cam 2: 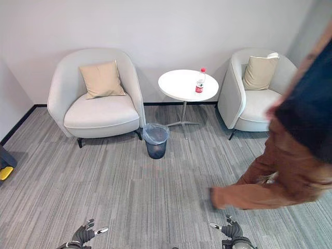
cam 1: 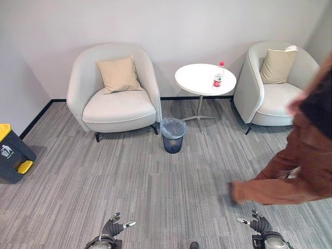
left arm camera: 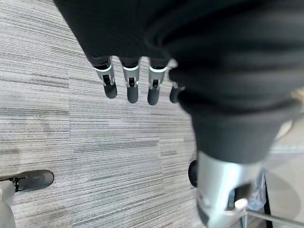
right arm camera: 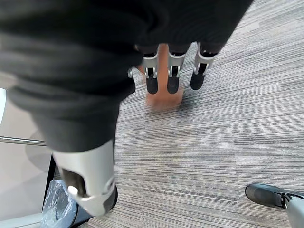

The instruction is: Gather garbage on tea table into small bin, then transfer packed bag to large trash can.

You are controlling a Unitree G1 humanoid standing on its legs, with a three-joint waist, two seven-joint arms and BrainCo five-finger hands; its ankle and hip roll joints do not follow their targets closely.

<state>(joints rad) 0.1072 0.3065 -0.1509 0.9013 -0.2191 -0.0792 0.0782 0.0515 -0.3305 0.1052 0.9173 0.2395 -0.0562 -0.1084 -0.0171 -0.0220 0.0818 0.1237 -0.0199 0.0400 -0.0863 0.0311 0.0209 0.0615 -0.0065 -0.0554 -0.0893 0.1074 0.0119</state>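
A bottle (cam 1: 219, 75) stands on the round white desk (cam 1: 199, 78), near its edge; no other garbage is seen there. The lined bin (cam 1: 173, 135) sits on the floor just beside the desk's foot. Both robot hands, left (cam 1: 112, 226) and right (cam 1: 259, 223), are held low, well away from the desk, fingers spread and empty. A person (cam 1: 295, 161) is seen crossing between robot and desk; a collision could be caused if an approach is begun now. Grey striped carpet is laid throughout; two armchairs flank the desk, and a large can (cam 1: 11, 153) stands far off by the wall.

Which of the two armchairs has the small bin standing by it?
The left armchair: the small bin stands at its front corner; the right armchair sits beyond the round table.
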